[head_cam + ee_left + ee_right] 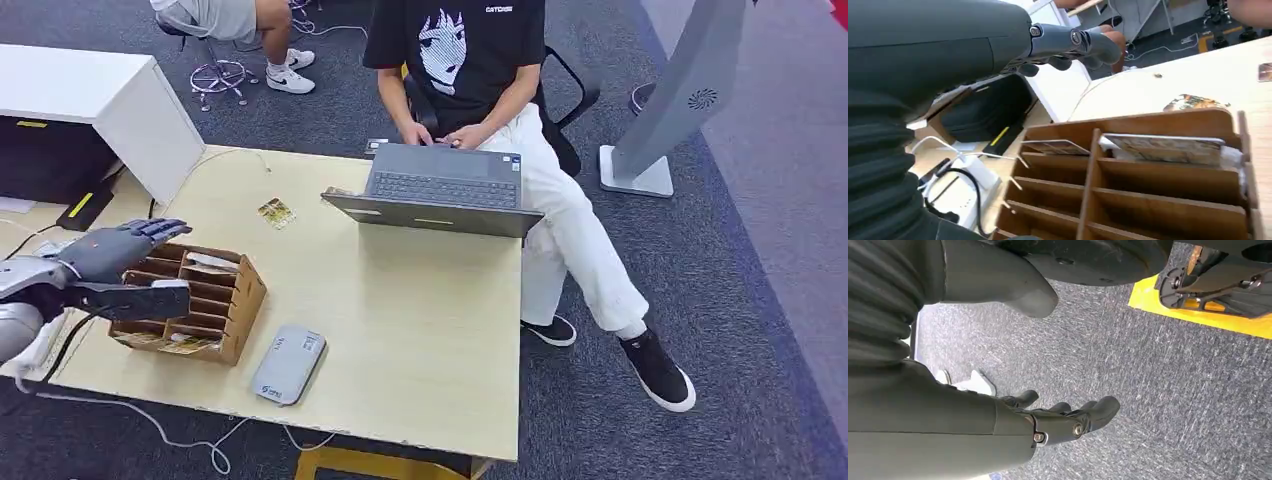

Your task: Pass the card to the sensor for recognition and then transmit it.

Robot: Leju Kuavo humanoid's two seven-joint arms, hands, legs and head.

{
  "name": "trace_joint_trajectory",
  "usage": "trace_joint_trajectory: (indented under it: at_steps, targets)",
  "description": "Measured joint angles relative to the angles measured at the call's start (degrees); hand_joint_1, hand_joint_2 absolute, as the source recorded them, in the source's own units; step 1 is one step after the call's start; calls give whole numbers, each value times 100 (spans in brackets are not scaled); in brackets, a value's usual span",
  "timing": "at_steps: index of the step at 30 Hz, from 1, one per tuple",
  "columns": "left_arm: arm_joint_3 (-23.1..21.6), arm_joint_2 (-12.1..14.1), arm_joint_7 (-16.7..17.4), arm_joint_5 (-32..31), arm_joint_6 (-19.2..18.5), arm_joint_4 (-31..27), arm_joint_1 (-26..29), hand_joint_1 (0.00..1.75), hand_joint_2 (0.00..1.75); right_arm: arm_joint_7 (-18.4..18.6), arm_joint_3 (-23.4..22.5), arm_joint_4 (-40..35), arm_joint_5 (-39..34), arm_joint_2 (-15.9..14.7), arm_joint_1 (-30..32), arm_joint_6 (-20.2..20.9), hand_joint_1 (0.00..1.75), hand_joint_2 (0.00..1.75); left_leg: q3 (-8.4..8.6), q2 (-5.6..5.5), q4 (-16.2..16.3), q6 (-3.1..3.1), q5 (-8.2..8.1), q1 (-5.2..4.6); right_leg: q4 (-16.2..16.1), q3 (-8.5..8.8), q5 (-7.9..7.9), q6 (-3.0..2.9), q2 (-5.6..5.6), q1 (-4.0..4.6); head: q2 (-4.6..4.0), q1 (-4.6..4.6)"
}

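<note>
Card (1163, 145) print blurred; wooden organizer (1148, 190) edge-cropped.

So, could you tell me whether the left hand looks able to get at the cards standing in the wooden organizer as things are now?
Probably yes. The left hand hovers open just above the wooden organizer, holding nothing, and the card in the back slot stands with its top edge exposed. Nothing lies between the fingers and it.

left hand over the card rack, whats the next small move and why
Probably lower the left hand toward the card standing in the wooden rack's back slot and pinch it. The hand hovers above the rack holding nothing, and the grey sensor beside the rack has no card on it.
</note>
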Motion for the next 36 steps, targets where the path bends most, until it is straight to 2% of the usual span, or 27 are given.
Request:
trace_joint_trajectory:
  at_steps: [3, 7, 18, 26, 27, 31, 36]
  targets:
    - [-9, -203, -20, -83, 29, 153, -1, 0, 175, -22, 0, 0, 0, 0, 1, 0, 0, 175, 0, 1, 1, 0, 0, 0, 0, 0, 1, 0, 1, 0, 0, 0]
    - [-13, -347, -31, -100, 39, 262, -2, 0, 175, -24, 0, 0, 0, 0, 0, 0, 0, 175, 0, 2, 1, 0, 0, 0, 0, 0, 2, 0, 2, 0, 0, 0]
    - [-15, -513, -40, -111, 61, 367, 3, 0, 175, -31, 0, 0, 0, 0, 1, -2, 0, 175, 0, 1, 1, 0, 0, 1, 1, 0, 1, 0, 1, 0, 0, 0]
    - [-26, -616, -88, -201, 278, 470, 144, 2, 175, -57, 0, 0, 4, 0, 1, -2, 0, 175, -1, 1, 1, 0, 0, 1, 0, 0, 1, 0, 1, 0, 0, 0]
    - [-26, -636, -88, -218, 291, 504, 145, 175, 175, -59, 0, 0, 7, 0, 1, -2, 0, 175, -1, 0, 1, 0, 0, 0, 0, 0, 1, 0, 1, 0, 0, 0]
    - [4, -684, -90, -286, 354, 537, 204, 175, 175, -63, 0, 0, 4, 0, 1, -9, 0, 175, 0, 1, 1, 0, 0, 1, 0, 0, 1, 0, 2, 0, 0, 0]
    - [118, -808, -64, -539, 623, 537, 255, 175, 175, -83, 0, 0, -4, 0, 1, -18, 0, 175, 0, 2, 1, 0, 0, 0, 0, 1, 1, 0, 2, 0, 0, -2]
